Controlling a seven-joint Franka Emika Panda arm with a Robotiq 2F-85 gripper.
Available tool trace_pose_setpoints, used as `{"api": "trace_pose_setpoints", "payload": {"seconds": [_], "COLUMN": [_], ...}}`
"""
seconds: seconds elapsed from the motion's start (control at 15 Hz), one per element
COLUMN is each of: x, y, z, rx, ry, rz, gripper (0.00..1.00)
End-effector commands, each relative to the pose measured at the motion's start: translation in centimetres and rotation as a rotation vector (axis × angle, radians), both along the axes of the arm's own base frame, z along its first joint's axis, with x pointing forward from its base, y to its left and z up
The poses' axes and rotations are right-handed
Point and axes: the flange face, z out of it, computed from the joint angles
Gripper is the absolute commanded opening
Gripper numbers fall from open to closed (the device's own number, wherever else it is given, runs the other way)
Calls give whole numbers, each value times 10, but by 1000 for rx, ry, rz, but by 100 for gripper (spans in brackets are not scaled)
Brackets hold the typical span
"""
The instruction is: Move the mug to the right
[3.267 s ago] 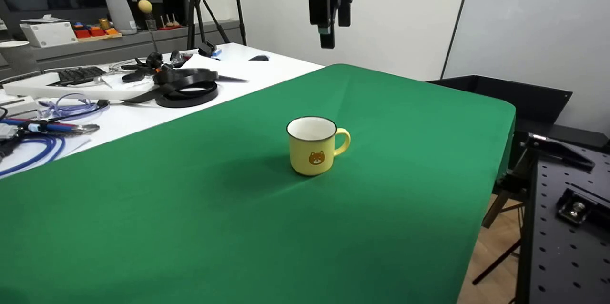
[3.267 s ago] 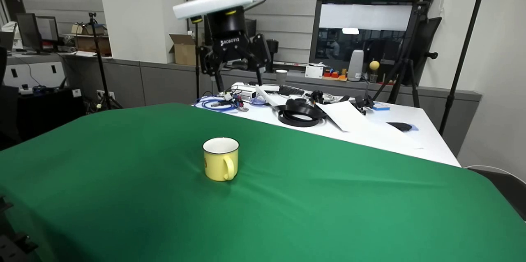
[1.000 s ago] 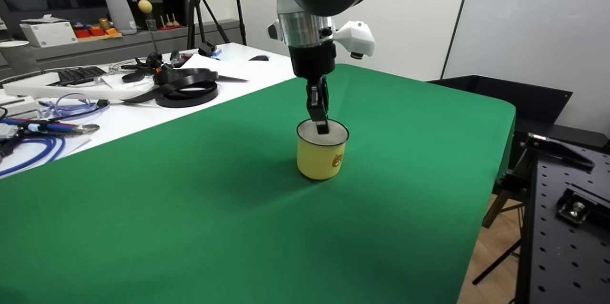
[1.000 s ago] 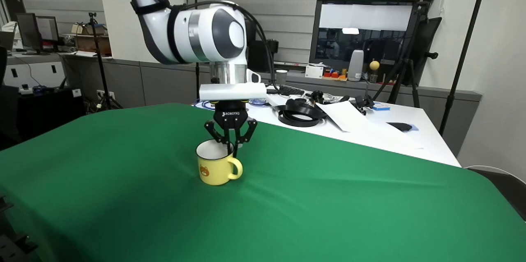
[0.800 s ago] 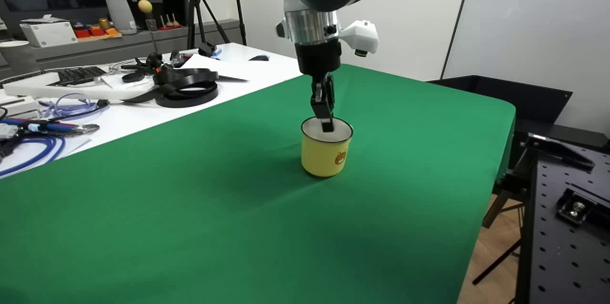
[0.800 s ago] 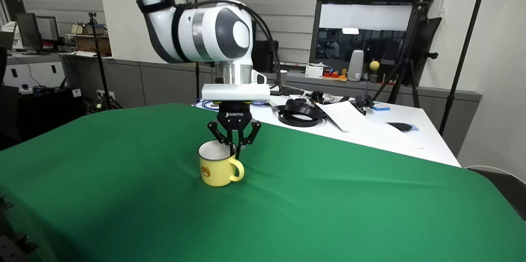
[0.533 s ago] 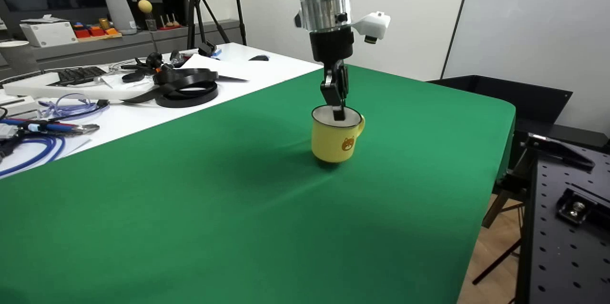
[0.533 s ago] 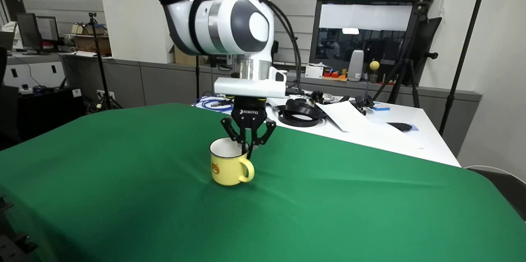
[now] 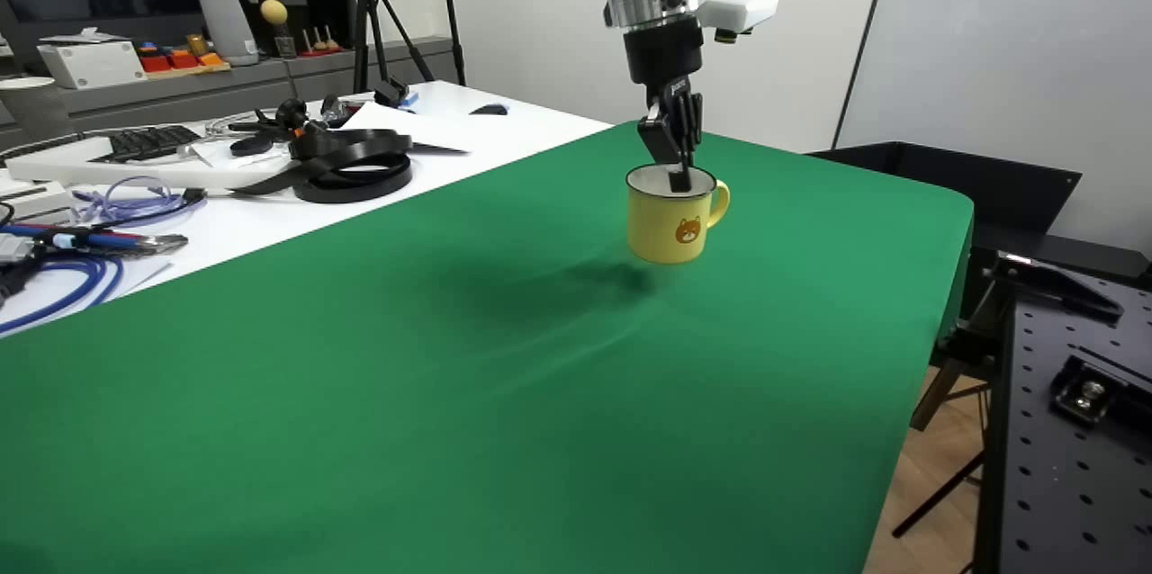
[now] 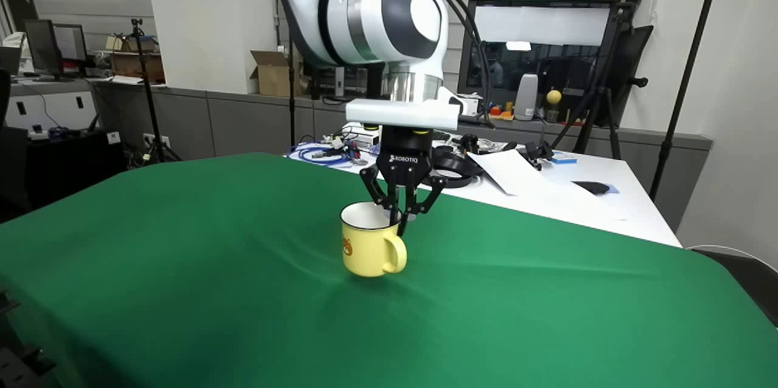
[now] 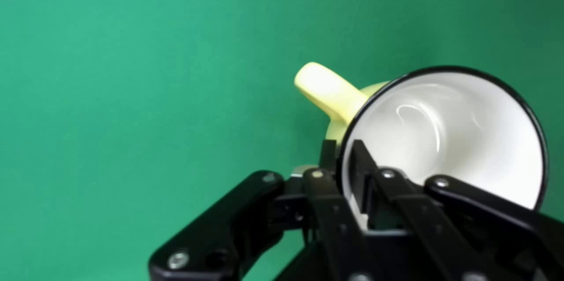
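The yellow mug (image 9: pixel 654 232), with a black rim, white inside and a brown bear face on its side, hangs a little above the green cloth, its shadow lying apart beneath it. My gripper (image 11: pixel 343 142) is shut on the mug's wall at the rim, one finger inside and one outside, as the wrist view shows. The mug's handle (image 11: pixel 330 89) sticks out close by the outer finger. In an exterior view the mug (image 10: pixel 364 251) looks nearly upright under the gripper (image 10: pixel 398 227); the outer finger is partly hidden behind it.
The green-covered table (image 9: pixel 405 430) spreads below. A white table with cables, black straps (image 9: pixel 355 169) and a keyboard (image 9: pixel 148 142) borders it. A black perforated plate (image 9: pixel 1071 430) stands beyond the table's edge in an exterior view.
The gripper came down, closed on the mug's rim, and has since lifted it. Over the last second mug and arm moved rightward in both exterior views' pictures.
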Motion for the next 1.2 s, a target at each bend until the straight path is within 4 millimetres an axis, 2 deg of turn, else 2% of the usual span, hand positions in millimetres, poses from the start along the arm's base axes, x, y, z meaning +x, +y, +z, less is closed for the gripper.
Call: {"api": "trace_pose_setpoints", "payload": {"seconds": [0.0,0.33,0.4,0.47,0.67,0.8,1.07,1.13], "x": [7,8,8,9,12,14,14,14], "y": [-13,-22,-21,-21,-20,-18,-8,-4], "z": [-8,-38,-42,-44,-37,-25,14,25], "rx": [-41,-46,-43,-42,-38,-45,-69,-74], "ry": [32,75,83,87,82,59,-15,-41], "rz": [-75,-108,-106,-109,-108,-100,-62,-47], "gripper": [3,3,37,37,58,70,98,99]}}
